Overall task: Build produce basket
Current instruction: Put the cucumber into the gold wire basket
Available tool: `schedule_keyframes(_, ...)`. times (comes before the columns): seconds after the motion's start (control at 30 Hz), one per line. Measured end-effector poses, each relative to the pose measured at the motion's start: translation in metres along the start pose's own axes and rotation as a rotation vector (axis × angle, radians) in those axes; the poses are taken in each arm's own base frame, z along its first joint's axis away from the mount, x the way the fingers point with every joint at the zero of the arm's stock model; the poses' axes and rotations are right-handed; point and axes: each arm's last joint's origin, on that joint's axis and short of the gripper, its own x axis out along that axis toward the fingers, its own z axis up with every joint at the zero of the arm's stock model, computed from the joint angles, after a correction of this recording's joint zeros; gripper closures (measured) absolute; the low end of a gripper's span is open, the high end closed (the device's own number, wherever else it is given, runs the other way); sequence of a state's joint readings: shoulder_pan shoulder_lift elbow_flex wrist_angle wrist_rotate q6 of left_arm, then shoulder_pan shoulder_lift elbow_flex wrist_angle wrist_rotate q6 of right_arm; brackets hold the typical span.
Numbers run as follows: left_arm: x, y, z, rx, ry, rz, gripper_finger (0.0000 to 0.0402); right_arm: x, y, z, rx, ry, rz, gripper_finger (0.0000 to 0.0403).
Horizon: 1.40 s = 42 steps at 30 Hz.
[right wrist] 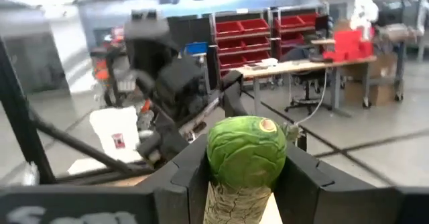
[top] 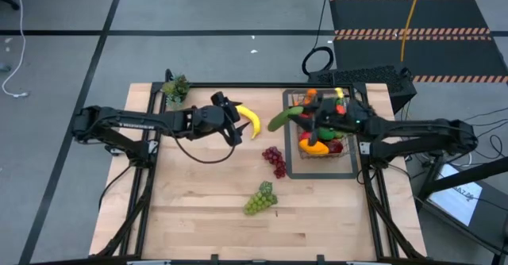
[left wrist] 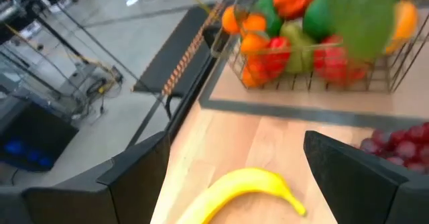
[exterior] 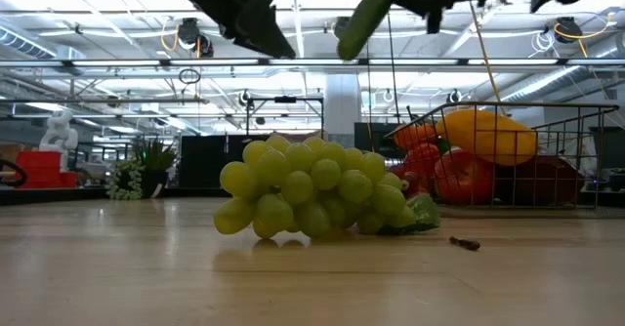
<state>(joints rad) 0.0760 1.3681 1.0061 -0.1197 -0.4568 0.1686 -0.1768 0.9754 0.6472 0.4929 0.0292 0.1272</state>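
My left gripper (left wrist: pixel 234 147) is open and hovers above the yellow banana (left wrist: pixel 244 190), which lies on the table (top: pixel 250 120); the fingers stand to either side of it without touching. My right gripper (right wrist: pixel 244 167) is shut on the green cucumber (right wrist: pixel 244 150), lifted beside the basket's left end (top: pixel 282 119). The wire basket (top: pixel 349 150) sits on the table inside a flat dark border (top: pixel 292 166), piled with oranges, red apples, a mango and other green produce. Purple grapes (top: pixel 275 160) and green grapes (top: pixel 260 199) lie on the table. My right gripper pinches the cucumber between its two fingers (right wrist: pixel 184 177), on the end nearer the basket (right wrist: pixel 224 184). The fingers come from the table's right and lie along the cucumber. It is lifted clear, and its free end (exterior: pixel 354 41) slants down toward the left.
A small potted plant (top: pixel 176 88) stands at the far left corner of the table. Bare wood lies in front of the green grapes (exterior: pixel 312 199) and along the near edge. A small dark bit (exterior: pixel 465 242) lies on the table near the basket.
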Motion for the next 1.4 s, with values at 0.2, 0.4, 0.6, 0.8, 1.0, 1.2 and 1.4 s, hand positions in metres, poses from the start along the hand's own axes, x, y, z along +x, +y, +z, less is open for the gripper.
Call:
schedule_keyframes(0.2,0.001,0.002,-0.003,0.005,0.028,0.003,0.0057,-0.036,0.000,0.013,0.109,0.078,-0.046,0.0277)
schedule_keyframes(0.4,0.003,0.005,-0.005,0.014,0.047,0.003,0.0057,-0.066,-0.003,0.029,0.193,0.377,-0.260,0.0277)
schedule_keyframes(0.6,0.005,0.010,-0.007,-0.011,0.054,0.016,0.0057,-0.082,0.000,0.057,0.240,0.581,-0.362,0.0277)
schedule_keyframes(0.8,0.005,0.010,-0.007,-0.024,0.053,0.016,0.0057,-0.090,0.001,0.076,0.241,0.788,-0.444,0.0277)
schedule_keyframes(1.0,0.004,0.008,-0.006,-0.024,0.050,0.008,0.0057,-0.092,-0.005,0.067,0.201,1.019,-0.629,0.0277)
schedule_keyframes(1.2,0.004,0.008,-0.006,-0.036,0.049,0.008,0.0057,-0.077,-0.012,0.057,0.178,1.107,-0.719,0.0277)
schedule_keyframes(1.4,0.004,0.008,-0.006,-0.039,0.049,0.008,0.0057,-0.059,-0.019,0.048,0.152,1.160,-0.736,0.0277)
